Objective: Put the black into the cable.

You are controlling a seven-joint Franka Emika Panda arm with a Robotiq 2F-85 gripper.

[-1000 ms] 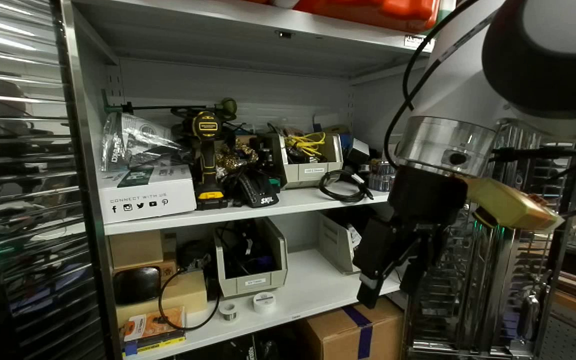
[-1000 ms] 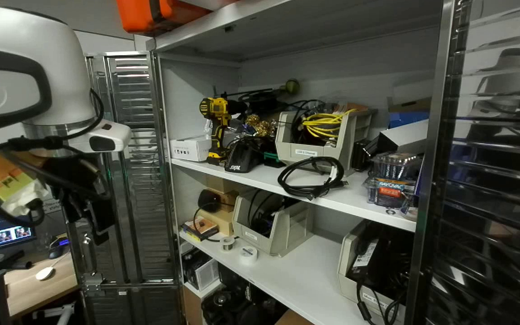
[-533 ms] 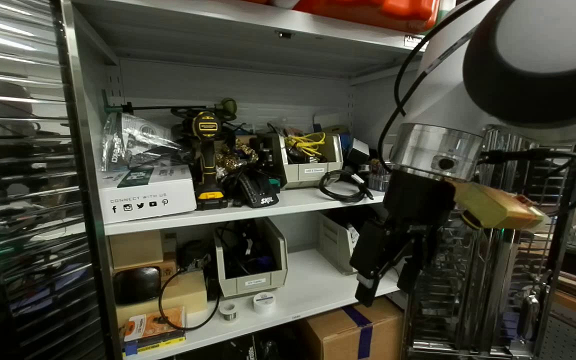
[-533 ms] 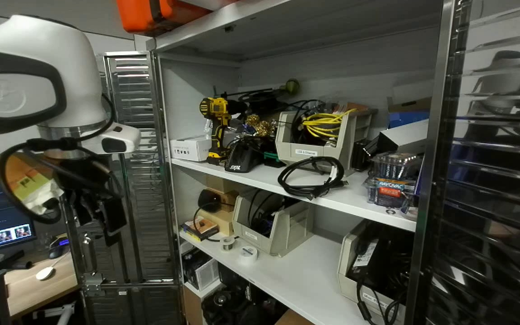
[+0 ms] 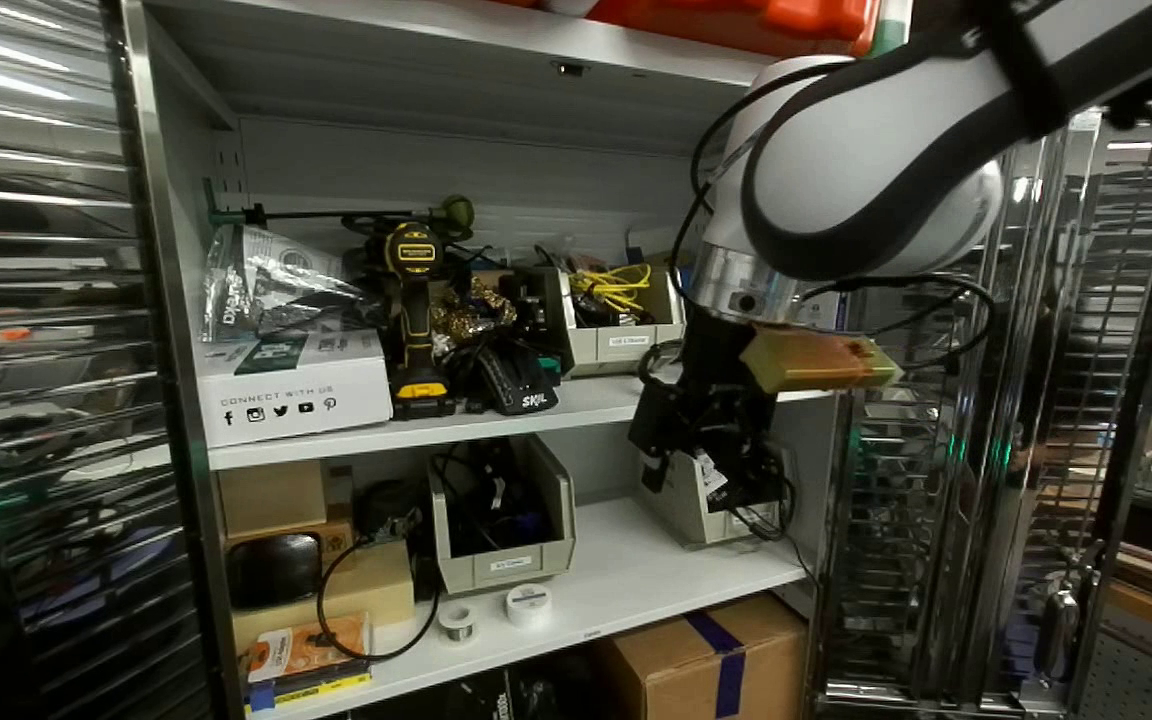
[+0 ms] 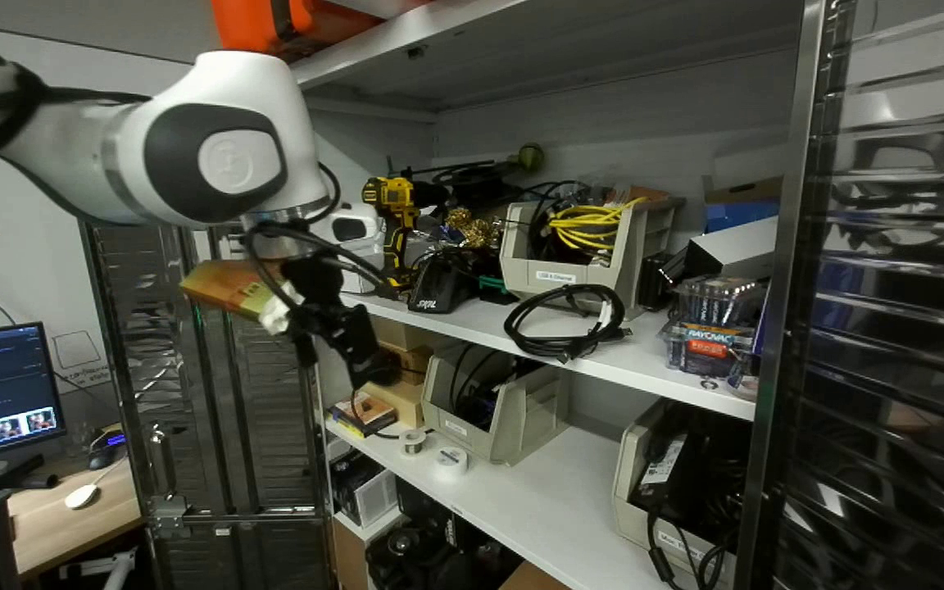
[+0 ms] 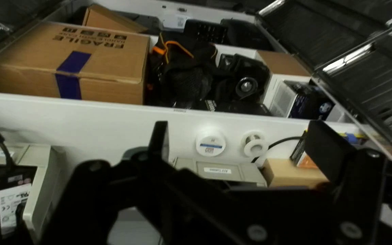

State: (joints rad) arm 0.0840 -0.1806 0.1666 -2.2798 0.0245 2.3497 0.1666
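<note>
Pincer [image 7: 239,137] spread, the black cable [image 6: 585,340] lies loosely coiled.

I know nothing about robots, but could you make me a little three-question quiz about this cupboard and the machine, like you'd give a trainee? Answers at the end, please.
1. True or false: in the wrist view, the pincer stands open.

2. Fill in the missing colour: the coiled black cable lies outside the bin that holds bright ..... cables.

3. Multiple choice: how is the drill placed?
A) lying flat on its side
B) standing upright
C) hanging from a hook

Key:
1. True
2. yellow
3. B
</note>
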